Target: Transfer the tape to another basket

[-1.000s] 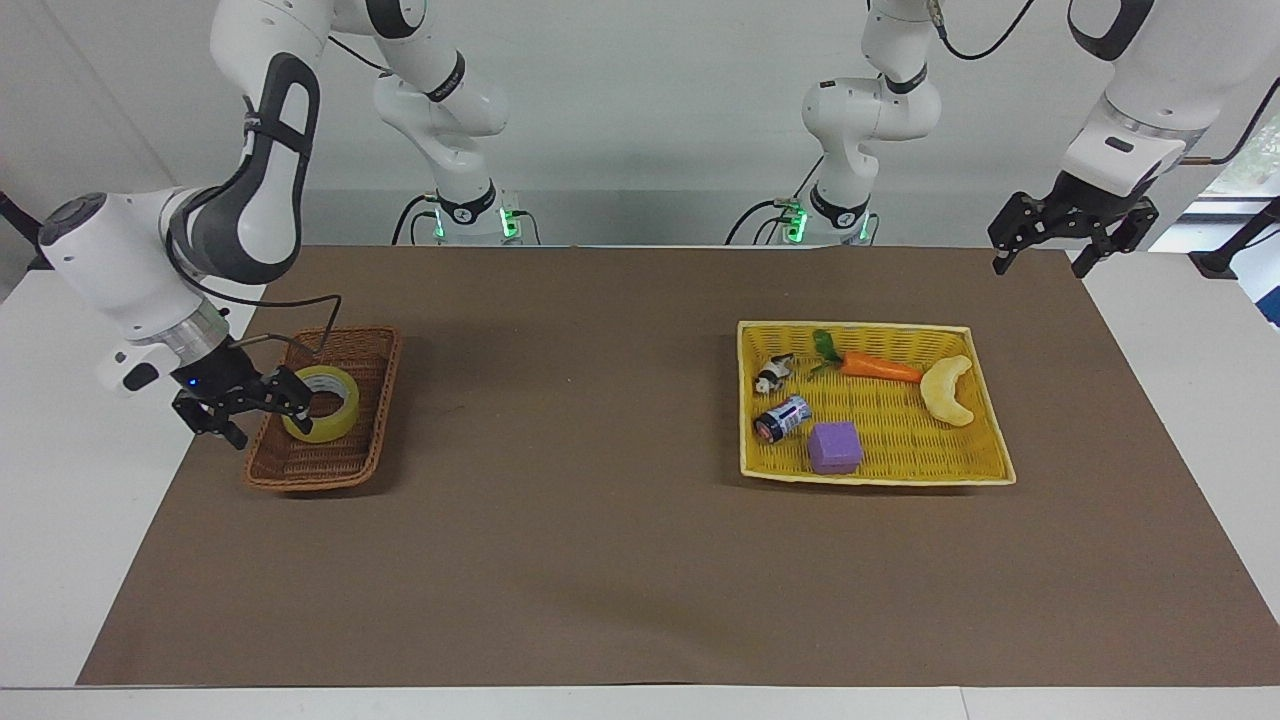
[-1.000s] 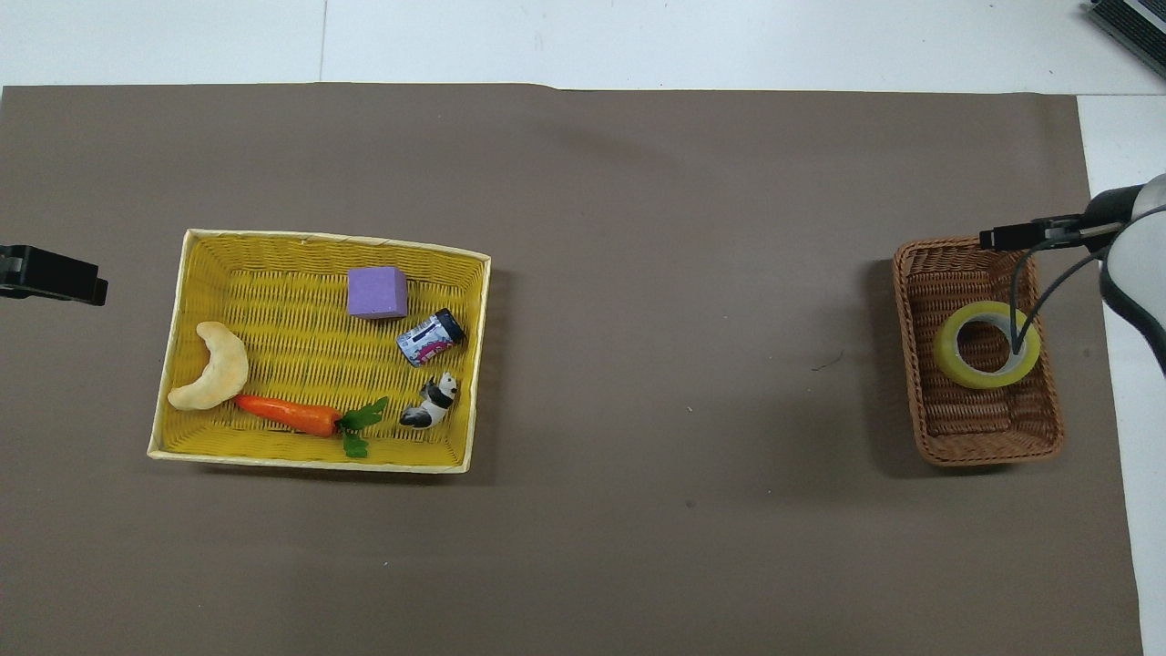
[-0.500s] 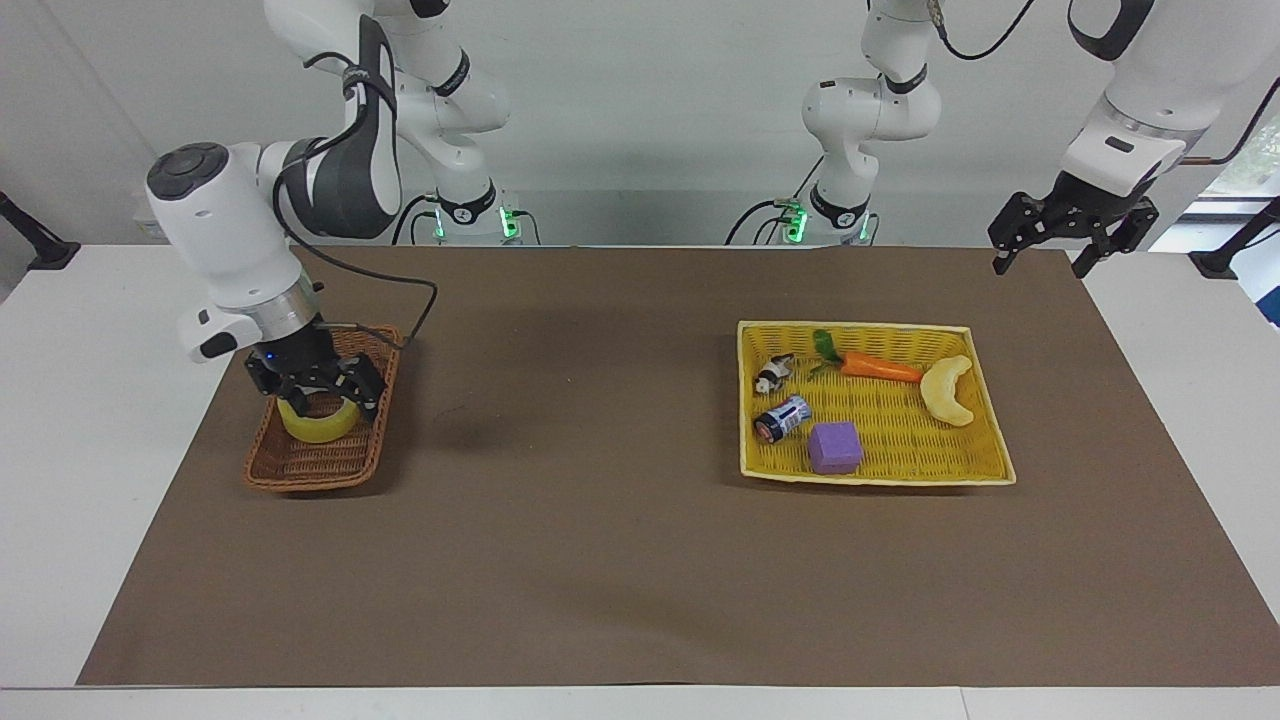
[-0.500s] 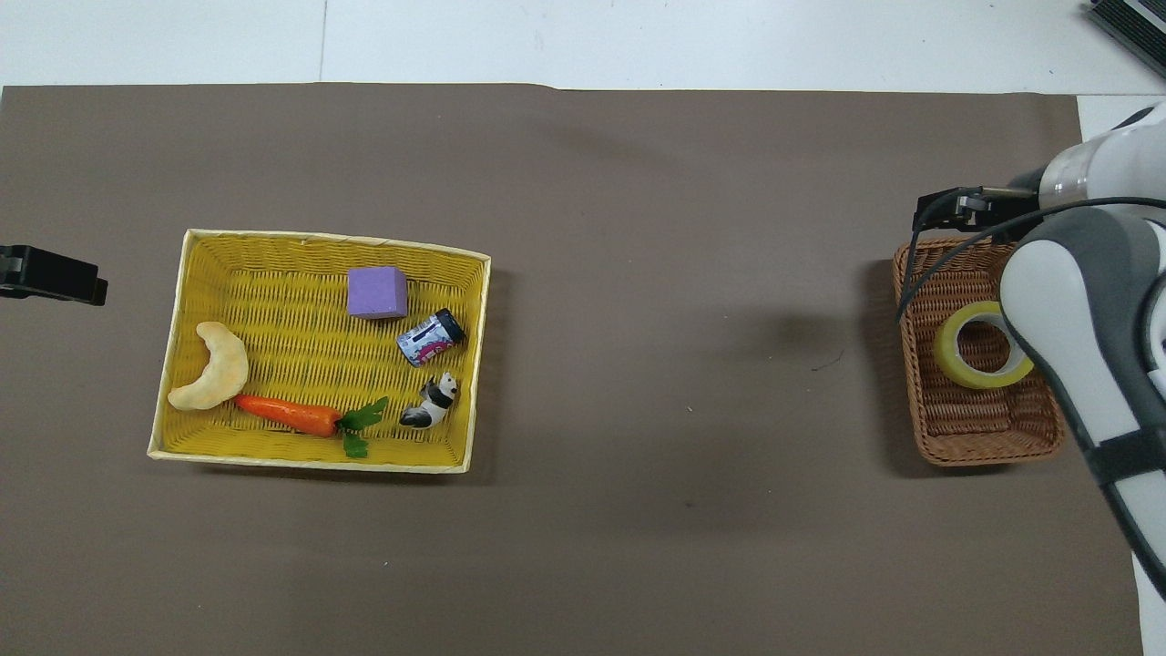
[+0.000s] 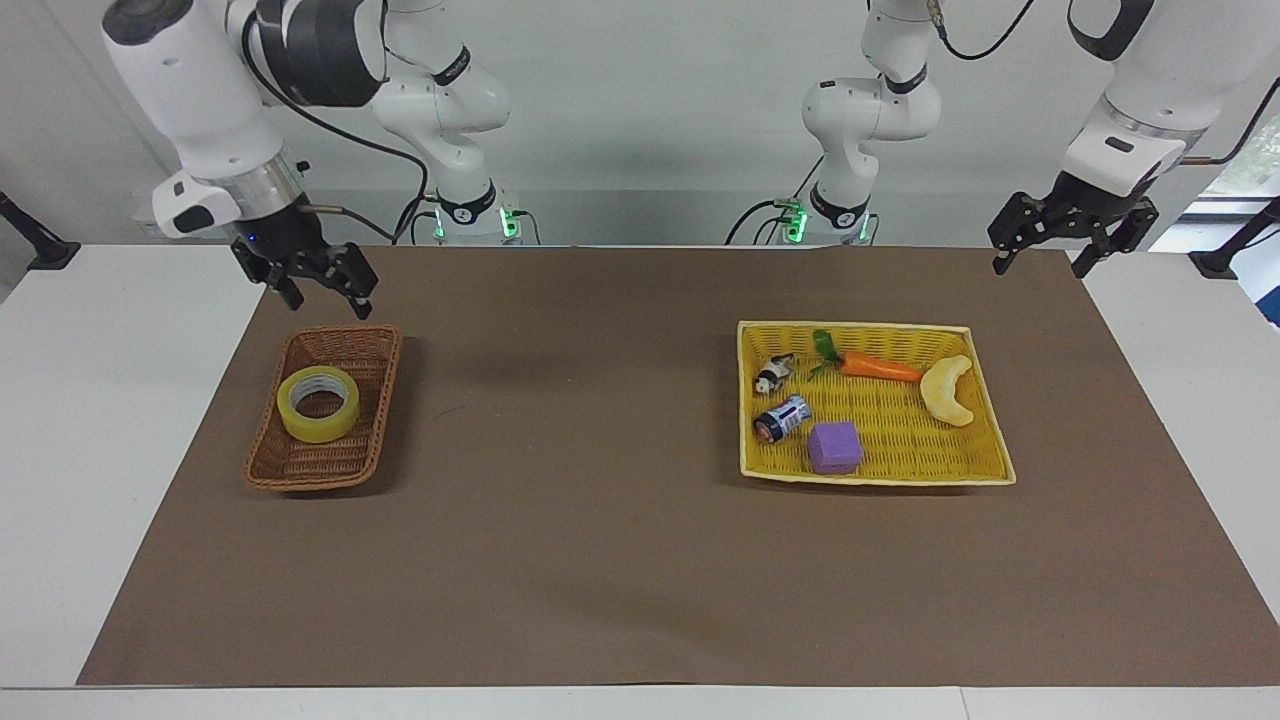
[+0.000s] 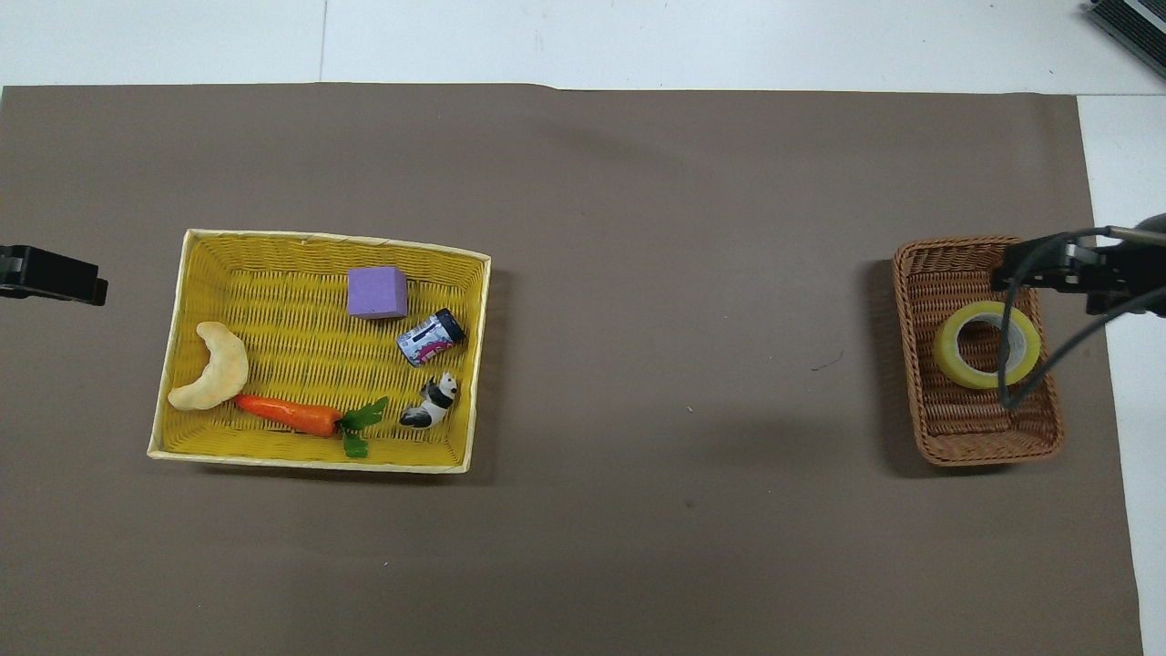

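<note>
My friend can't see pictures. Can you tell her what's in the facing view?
A roll of tape lies in a brown wicker basket, with the right gripper open and empty in the air above the basket's end nearer the robots. The left gripper waits, open, up beside a yellow tray of toys.

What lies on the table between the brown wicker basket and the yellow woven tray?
Nothing: between the brown wicker basket and the yellow woven tray only bare brown table covering shows, seen most plainly in the overhead view.

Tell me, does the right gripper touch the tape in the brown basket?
Apart. In the facing view the right gripper hangs open above the basket, with bare mat visible between them, while the tape lies flat inside.
</note>
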{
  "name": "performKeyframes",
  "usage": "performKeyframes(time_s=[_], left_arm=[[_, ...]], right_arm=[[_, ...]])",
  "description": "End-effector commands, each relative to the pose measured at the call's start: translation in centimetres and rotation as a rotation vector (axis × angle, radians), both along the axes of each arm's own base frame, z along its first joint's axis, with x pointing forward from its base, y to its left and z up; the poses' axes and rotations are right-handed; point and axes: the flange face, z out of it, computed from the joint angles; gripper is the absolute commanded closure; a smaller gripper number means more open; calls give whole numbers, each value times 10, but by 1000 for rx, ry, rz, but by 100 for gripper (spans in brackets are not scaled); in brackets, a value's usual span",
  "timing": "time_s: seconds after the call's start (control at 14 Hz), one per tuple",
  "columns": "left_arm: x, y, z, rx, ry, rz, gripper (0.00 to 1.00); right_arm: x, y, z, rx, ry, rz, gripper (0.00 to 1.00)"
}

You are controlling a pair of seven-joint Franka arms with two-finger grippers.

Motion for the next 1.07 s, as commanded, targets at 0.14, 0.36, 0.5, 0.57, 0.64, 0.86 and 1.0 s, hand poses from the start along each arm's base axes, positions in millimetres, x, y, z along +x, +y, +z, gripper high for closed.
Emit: performKeyframes(time_s=[0.14, 0.36, 0.5, 0.57, 0.64, 0.86, 1.0], left_arm=[[-1, 4, 4, 6, -16, -6, 0], [-1, 4, 4, 5, -16, -4, 0], [-1, 4, 4, 7, -16, -4, 0], [-1, 4, 4, 5, -16, -4, 0], [-1, 4, 4, 7, -16, -4, 0], [-1, 4, 4, 5, -16, -4, 0], [-1, 2, 4, 5, -16, -7, 0]], right_arm=[[-39, 2, 45, -10, 101, 14, 0], [-57, 0, 33, 0, 136, 30, 0], [-54, -13, 32, -2, 86, 53, 0], [-54, -17, 30, -1, 86, 70, 0], [-57, -24, 27, -1, 91, 72, 0], [-51, -22, 36, -5, 72, 74, 0], [-53, -9, 59, -15, 37, 96, 0]])
